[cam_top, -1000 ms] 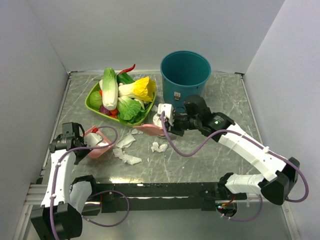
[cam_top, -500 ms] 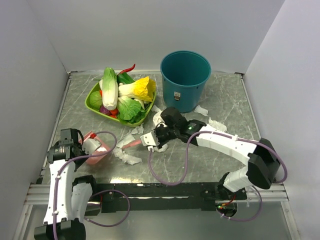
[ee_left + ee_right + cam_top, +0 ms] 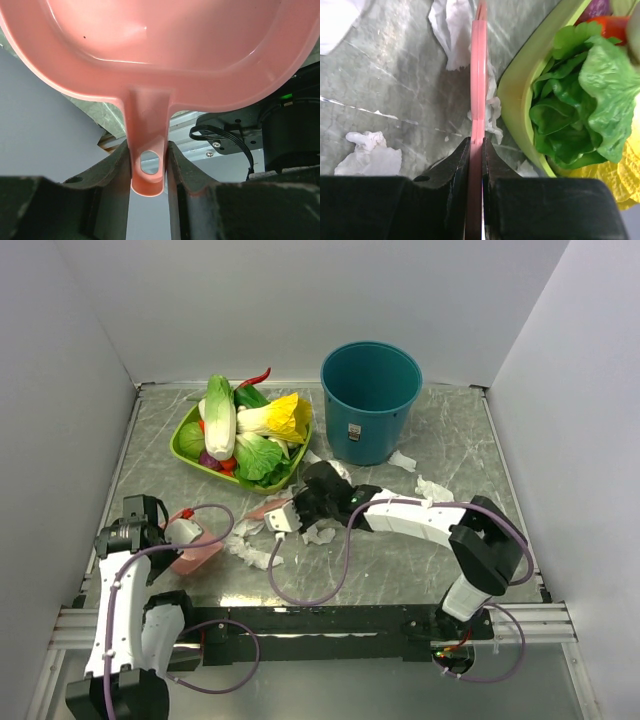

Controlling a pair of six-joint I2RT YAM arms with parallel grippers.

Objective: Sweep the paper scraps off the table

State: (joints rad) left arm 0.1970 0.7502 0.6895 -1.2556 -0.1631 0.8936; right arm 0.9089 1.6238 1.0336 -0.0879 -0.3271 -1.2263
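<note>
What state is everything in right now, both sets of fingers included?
left gripper: fingers shut on the dustpan handle.
dustpan: held, no scraps visible in it.
right gripper: fingers shut on the pink sweeper.
pink sweeper: on edge, scraps on both sides.
paper scraps: loose on the table.
teal bin: upright, open.
green tray: heaped with vegetables.

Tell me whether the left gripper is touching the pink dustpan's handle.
Touching. The left wrist view shows the left gripper shut on the pink dustpan by its handle, both fingers pressed against its sides with no gap.
</note>
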